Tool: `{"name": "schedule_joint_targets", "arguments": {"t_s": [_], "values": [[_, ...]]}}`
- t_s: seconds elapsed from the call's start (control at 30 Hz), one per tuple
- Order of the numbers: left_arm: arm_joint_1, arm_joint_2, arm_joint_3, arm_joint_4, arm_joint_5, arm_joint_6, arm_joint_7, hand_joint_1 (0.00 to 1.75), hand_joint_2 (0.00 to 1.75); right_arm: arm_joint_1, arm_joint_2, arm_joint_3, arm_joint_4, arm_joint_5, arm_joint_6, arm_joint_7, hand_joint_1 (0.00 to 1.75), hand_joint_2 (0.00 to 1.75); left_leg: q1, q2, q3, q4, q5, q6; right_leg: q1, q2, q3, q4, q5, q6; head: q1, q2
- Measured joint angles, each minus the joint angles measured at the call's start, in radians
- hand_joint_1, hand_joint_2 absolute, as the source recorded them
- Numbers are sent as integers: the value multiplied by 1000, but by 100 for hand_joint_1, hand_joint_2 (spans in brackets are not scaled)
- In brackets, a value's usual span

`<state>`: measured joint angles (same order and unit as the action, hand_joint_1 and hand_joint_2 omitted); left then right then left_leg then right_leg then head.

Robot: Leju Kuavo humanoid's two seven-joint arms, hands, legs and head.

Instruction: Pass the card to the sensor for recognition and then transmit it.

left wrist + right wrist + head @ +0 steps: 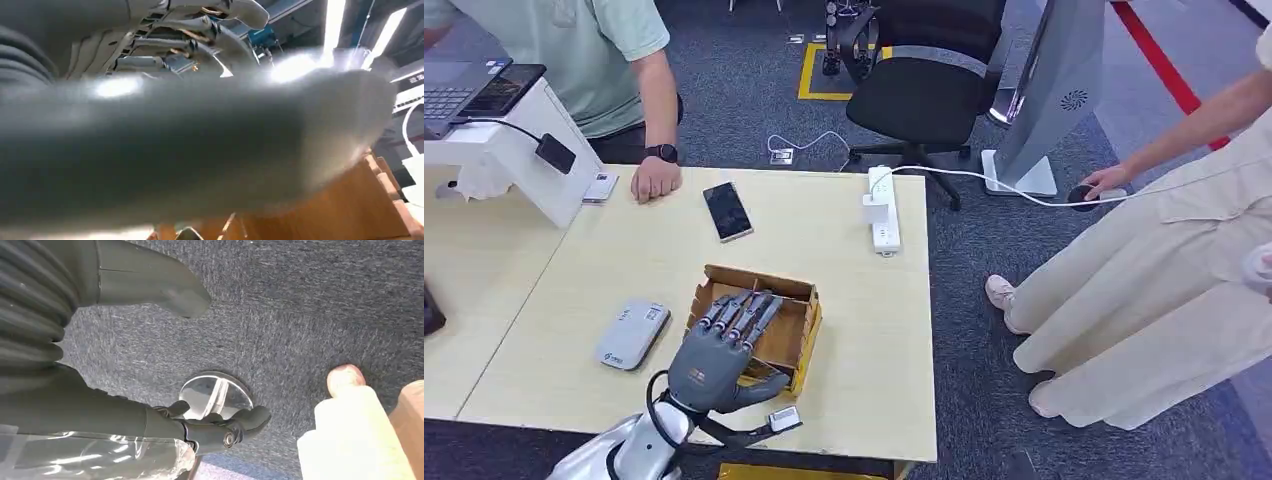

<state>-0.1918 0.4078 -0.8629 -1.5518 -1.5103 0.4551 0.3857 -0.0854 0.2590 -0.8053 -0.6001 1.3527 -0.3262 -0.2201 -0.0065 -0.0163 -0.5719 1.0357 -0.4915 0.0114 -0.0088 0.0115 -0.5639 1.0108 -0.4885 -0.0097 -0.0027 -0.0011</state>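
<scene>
While the left hand [721,345] hovers over the open cardboard box [796,345] with fingers spread and nothing in them, I can't spot the card itself; it may lie inside. The grey sensor [632,334] sits just beside the box on the surface [864,330]. A blind grab could snag the flaps and drag the box.

A flat grey rounded-rectangular sensor [632,334] is laid on the pale wooden table [844,290], beside an open brown cardboard box [796,330].
</scene>
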Motion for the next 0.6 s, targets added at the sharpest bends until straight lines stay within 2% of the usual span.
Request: {"name": "schedule_joint_targets", "arguments": {"t_s": [0.13,0.3,0.6], "values": [[-13,-1,4,-5,0,-4,-3,0,0,-1,0,0,0,2,4,0,0,175,0,0,0,0,0,0,0,0,0,0,0,0,0,0],[-40,-1,6,-7,0,-18,27,0,0,-3,0,0,0,2,4,0,0,175,0,0,0,0,0,0,0,0,0,0,0,0,0,0],[-74,-1,4,-8,0,-48,28,0,0,-3,2,1,0,5,8,1,0,175,0,0,0,0,0,0,0,0,0,0,0,0,0,0]]}}
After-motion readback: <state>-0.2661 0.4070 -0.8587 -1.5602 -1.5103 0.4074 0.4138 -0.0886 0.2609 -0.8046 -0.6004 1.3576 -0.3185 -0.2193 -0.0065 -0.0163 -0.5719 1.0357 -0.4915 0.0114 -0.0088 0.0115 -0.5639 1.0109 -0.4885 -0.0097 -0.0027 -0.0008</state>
